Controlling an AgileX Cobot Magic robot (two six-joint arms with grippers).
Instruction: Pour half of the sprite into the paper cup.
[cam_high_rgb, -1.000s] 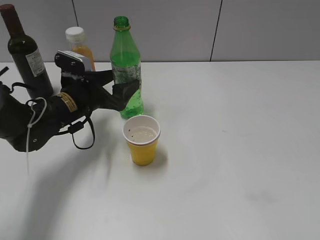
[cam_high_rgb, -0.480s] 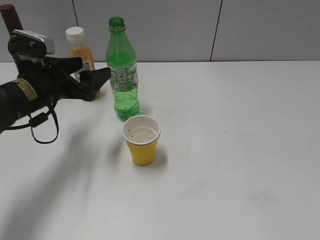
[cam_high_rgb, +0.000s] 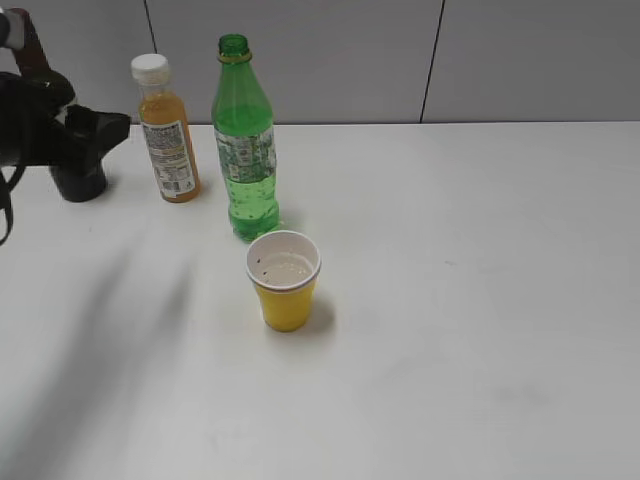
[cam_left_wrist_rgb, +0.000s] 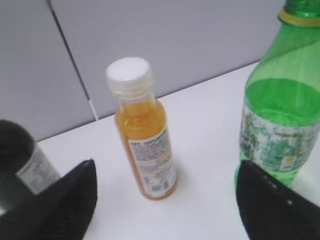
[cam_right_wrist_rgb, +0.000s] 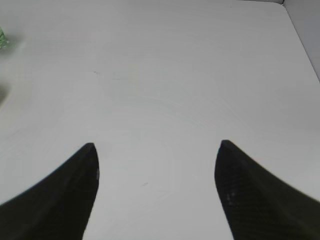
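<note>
The sprite (cam_high_rgb: 243, 140), a tall green bottle with a green cap, stands upright on the white table, about half full. It also shows at the right of the left wrist view (cam_left_wrist_rgb: 285, 110). The yellow paper cup (cam_high_rgb: 285, 281) stands just in front of it and holds a little clear liquid. My left gripper (cam_high_rgb: 105, 128) is open and empty at the far left, well apart from the sprite; in its own view (cam_left_wrist_rgb: 165, 172) the jaws are spread wide. My right gripper (cam_right_wrist_rgb: 157, 147) is open and empty over bare table; it is out of the exterior view.
An orange juice bottle (cam_high_rgb: 167, 135) with a white cap stands left of the sprite, also in the left wrist view (cam_left_wrist_rgb: 145, 135). A dark wine bottle (cam_left_wrist_rgb: 22, 160) stands at the far left behind my left arm. A grey panel wall (cam_high_rgb: 400, 50) runs behind the table.
My left gripper has drawn back from the sprite to the left and away. The sprite now stands free and upright. The cup has not moved.
</note>
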